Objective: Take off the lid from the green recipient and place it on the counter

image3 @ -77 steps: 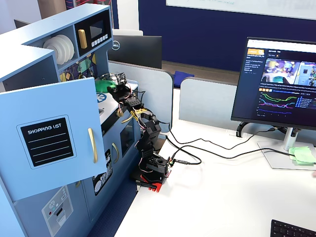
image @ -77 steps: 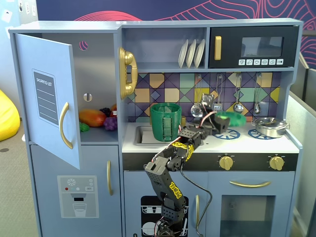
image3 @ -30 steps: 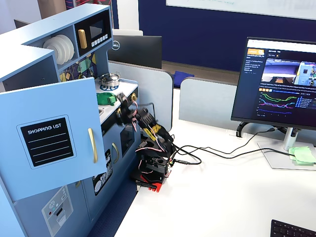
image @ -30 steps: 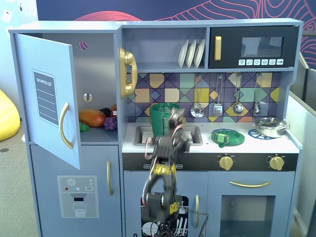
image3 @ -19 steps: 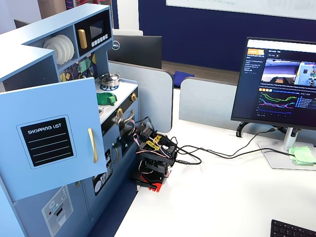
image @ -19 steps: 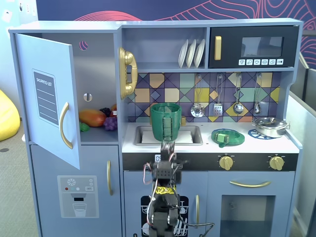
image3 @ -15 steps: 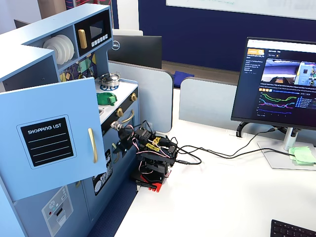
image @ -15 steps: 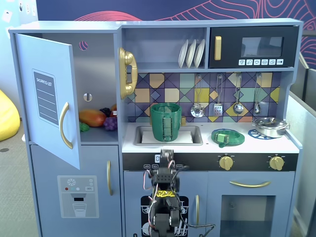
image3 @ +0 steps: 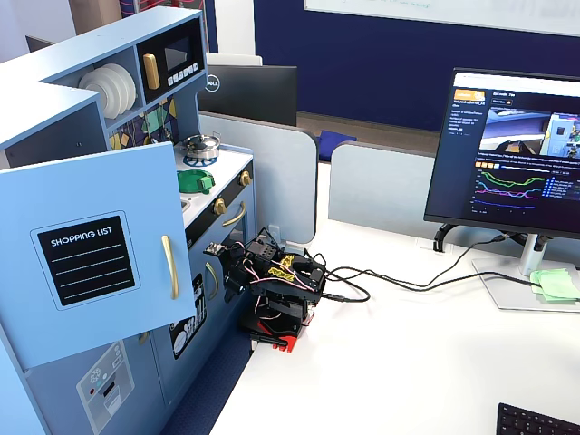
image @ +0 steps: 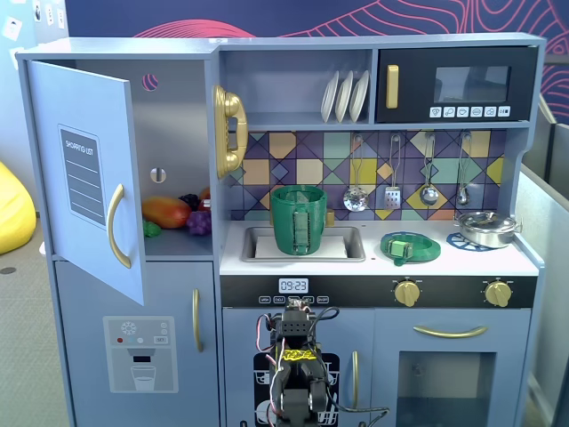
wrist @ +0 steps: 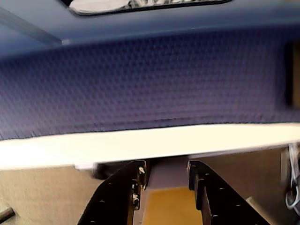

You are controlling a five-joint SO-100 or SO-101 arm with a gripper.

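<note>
Already lid [image: 410, 246] sits on counter [image: 524, 260] in a fixed view, right of green recipient [image: 299, 219], which stands open in the sink; arm folded low below, well apart from both. Judging by that, step = just park w/o bumping cabinet. Wrist view: gripper [wrist: 165, 180] fingers apart, nothing between, lid not visible. Other fixed view: lid [image3: 195, 180] up on counter, arm curled on desk far below it.

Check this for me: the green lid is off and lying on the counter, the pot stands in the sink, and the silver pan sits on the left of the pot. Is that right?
Not quite. In a fixed view the silver pan sits at the far right of the counter, to the right of the pot, not its left. The rest holds: the lid lies on the counter and the pot stands in the sink.
</note>
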